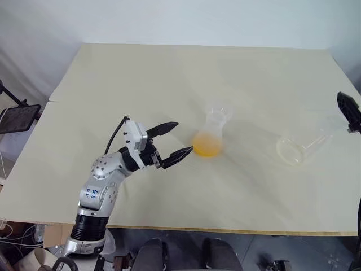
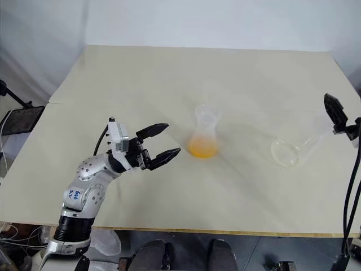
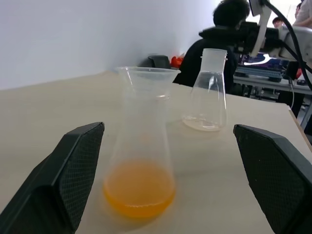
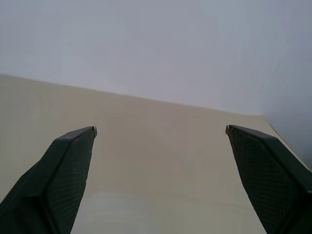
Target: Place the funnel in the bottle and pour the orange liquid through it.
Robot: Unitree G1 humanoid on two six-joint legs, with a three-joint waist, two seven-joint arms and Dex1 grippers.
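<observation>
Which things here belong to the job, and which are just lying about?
Job: funnel, bottle beneath it, orange liquid inside, probably the empty flask.
Lying about: black screen on a stand beside the table.

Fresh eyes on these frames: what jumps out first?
The orange liquid stands out, pooled in the base of a clear bottle standing mid-table with a funnel in its neck. The left gripper hovers open just to its left, fingers pointed at it. Toward the table's right edge stands an empty clear flask, with the open right gripper just beyond it.
</observation>
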